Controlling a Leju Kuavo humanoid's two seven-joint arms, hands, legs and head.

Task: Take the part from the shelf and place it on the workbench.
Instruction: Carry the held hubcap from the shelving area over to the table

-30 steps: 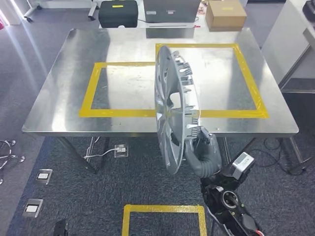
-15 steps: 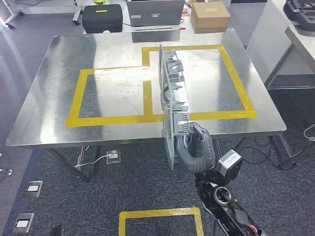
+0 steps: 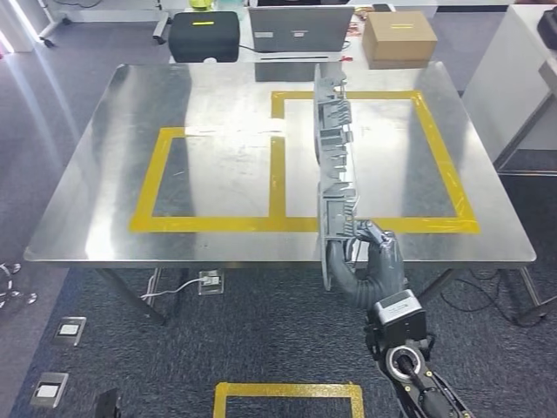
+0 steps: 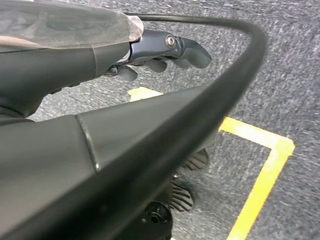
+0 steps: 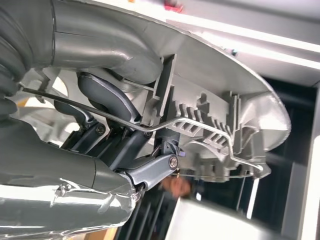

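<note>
Steel workbench [image 3: 217, 104], taped in yellow rectangles, is waiting as the right hand [image 3: 374, 261], clamping the hubcap-like part [image 3: 333, 165] by its lower rim, is carrying it edge-on above the near edge. Next, likely: lowering it flat inside the right-hand tape frame [image 3: 446, 157]. Left hand [image 4: 166, 50] is hanging empty, fingers loosely apart.

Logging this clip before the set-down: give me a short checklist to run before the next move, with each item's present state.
1. Right hand grips the silver plastic wheel cover at its lower rim: ok.
2. Cover over the steel workbench: ok, held on edge.
3. Yellow-taped right rectangle free of objects: ok.
4. Cover lowered onto the workbench: not ok.
5. Left hand holds nothing: ok.
6. Height of cover above the workbench: cannot tell.
</note>
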